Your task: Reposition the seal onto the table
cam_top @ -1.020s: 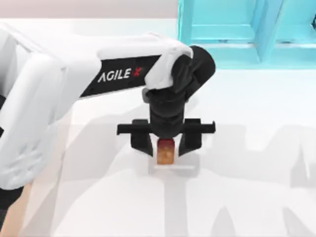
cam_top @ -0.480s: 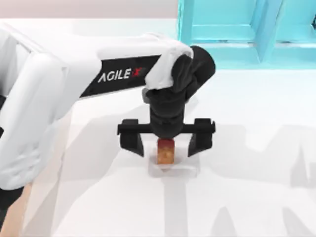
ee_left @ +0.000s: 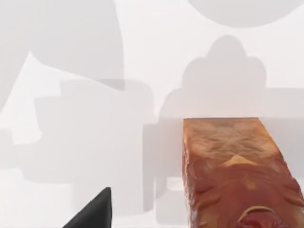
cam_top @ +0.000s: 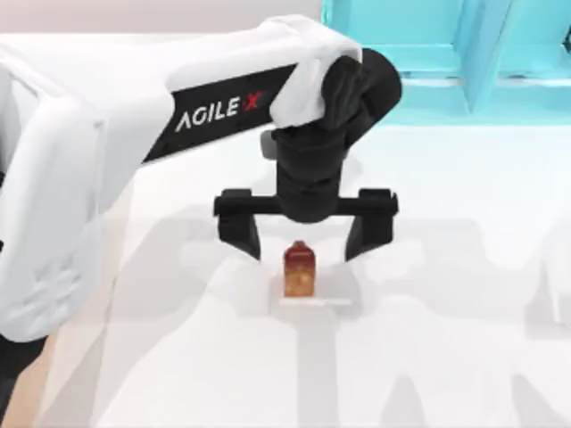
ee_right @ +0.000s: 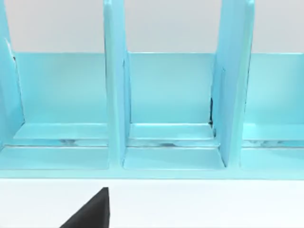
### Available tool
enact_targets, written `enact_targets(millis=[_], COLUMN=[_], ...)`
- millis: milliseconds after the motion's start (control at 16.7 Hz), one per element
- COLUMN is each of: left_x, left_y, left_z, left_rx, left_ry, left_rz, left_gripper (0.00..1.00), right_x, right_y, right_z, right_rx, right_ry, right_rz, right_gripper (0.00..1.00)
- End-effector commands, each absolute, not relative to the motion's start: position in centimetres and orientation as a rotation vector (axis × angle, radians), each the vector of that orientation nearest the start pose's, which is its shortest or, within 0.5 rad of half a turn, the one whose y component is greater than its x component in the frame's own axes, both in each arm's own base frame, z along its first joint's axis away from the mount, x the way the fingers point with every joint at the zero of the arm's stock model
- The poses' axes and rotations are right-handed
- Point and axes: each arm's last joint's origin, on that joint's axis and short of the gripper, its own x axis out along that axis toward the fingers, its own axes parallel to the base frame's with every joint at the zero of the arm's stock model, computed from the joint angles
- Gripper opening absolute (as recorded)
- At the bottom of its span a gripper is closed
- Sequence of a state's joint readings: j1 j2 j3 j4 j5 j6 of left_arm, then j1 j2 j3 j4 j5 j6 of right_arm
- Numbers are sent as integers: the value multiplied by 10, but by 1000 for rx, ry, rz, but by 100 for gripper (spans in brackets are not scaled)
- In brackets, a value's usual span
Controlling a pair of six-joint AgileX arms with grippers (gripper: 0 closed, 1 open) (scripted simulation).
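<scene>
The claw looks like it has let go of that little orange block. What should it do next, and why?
Probably lift straight up and away. The left gripper is open, its fingers apart from the seal, which stands upright on the table, so the placing looks done.

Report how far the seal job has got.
Done: the seal stands upright on the white table, with nothing gripping it. In hand: the left claw hangs open just above it, one finger on each side, clear of the block. Left: only to pull the left arm away. The right arm is parked facing the turquoise shelf.
</scene>
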State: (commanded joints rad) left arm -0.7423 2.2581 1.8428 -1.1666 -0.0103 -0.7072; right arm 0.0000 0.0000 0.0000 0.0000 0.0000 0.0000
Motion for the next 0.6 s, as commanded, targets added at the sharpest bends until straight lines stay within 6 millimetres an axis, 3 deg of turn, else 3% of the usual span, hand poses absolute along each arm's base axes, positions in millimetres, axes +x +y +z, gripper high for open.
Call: enact_targets(millis=[420,600], left_x=[325,322], left_y=[-289,-286], left_z=[265,277], left_rx=[21,15], left_ry=[1562,1569], left_rz=[-15,-23], left_gripper=[100,100], right_x=[106,106], right_y=[-1,-1], right_z=[160,160], right_rx=[0,0], right_ry=[0,0], right_rz=[0,0], right_gripper=[100,100])
